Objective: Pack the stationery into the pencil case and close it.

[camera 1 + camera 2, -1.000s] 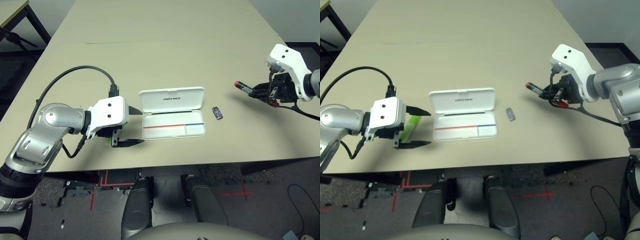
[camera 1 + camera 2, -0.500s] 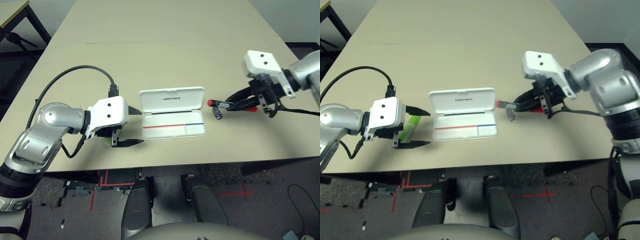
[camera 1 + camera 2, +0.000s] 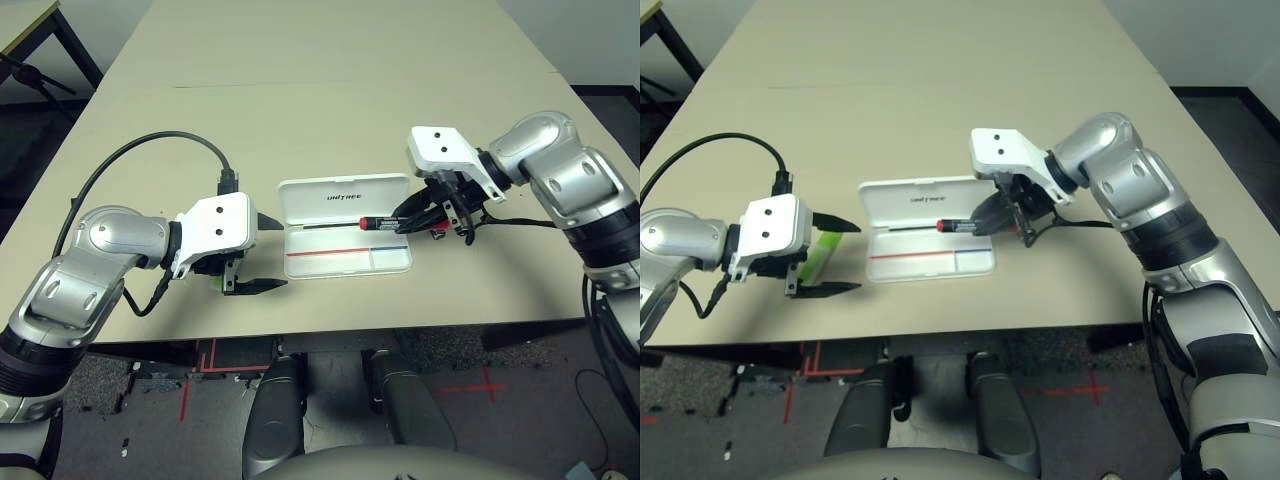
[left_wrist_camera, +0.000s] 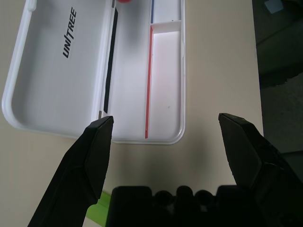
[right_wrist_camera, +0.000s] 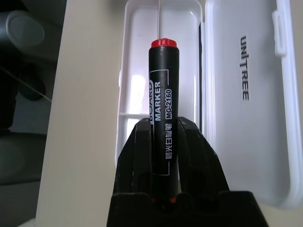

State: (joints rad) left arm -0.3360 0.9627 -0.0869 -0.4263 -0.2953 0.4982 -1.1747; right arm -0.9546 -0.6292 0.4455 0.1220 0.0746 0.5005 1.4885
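Your right claw point(image 3: 408, 218) grips the marker point(image 3: 379, 223) over the open case's point(image 3: 345, 262) three o'clock side; your left claw point(image 3: 272, 254), spread wide, flanks nine, by the green highlighter point(image 3: 819, 256).

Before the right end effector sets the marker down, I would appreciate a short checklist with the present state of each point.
1. Pencil case lid open: ok.
2. Marker gripped by the right end effector: ok.
3. Marker's red end over the case: ok, it points across the tray.
4. Tray free of other stationery where visible: ok.
5. Green highlighter packed: not ok, it lies on the table by the left end effector.
6. Marker clear of the case's rim: cannot tell.
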